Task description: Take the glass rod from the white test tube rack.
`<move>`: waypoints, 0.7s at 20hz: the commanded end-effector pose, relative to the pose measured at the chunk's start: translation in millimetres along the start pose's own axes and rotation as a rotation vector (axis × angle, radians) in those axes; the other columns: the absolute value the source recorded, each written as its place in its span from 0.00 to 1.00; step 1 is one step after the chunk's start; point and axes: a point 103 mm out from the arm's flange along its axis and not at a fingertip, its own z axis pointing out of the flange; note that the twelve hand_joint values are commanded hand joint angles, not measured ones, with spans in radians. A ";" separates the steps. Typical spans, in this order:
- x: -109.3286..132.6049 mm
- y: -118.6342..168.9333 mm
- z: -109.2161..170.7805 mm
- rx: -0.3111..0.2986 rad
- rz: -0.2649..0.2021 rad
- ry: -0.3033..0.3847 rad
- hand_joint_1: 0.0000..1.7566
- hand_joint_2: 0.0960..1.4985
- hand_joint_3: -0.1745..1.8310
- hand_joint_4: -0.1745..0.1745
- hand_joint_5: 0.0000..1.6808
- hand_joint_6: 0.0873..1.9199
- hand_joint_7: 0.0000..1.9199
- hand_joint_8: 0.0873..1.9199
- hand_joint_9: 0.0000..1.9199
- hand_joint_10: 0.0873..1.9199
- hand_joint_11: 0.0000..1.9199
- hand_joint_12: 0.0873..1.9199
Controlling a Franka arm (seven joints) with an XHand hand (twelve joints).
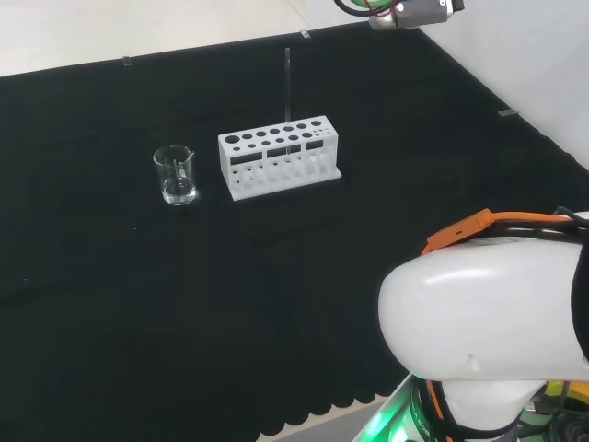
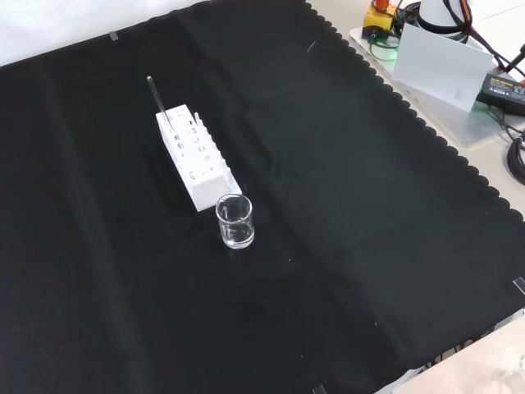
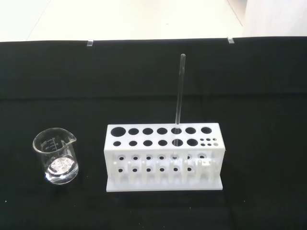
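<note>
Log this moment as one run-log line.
stage: before grasp | glass rod: upright in white rack | beaker: beside rack, apart | hand: not on rod

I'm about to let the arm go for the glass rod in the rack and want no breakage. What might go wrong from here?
The glass rod is thin, clear and stands upright in one hole of the white test tube rack; the fingers may miss or knock it.

A sideways pull rather than a straight lift could jam the rod in its hole and tip or drag the rack.

The glass beaker stands apart but close to the rack's end; a shoved rack could strike it.
</note>
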 end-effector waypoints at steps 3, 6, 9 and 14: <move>-1.4 0.4 2.1 0.000 0.007 -0.006 0.35 0.43 0.38 0.34 0.07 0.01 0.00 0.37 0.09 0.43 0.10 0.73; -2.2 0.0 -1.8 0.002 0.009 -0.011 0.35 0.44 0.37 0.33 0.08 0.00 0.00 0.37 0.08 0.44 0.09 0.74; -4.8 -1.3 -1.4 0.005 0.013 -0.008 0.35 0.44 0.37 0.33 0.09 0.00 0.00 0.37 0.08 0.44 0.09 0.74; -6.2 -2.6 -0.5 0.006 0.015 -0.012 0.35 0.44 0.37 0.33 0.09 0.00 0.00 0.37 0.08 0.44 0.09 0.74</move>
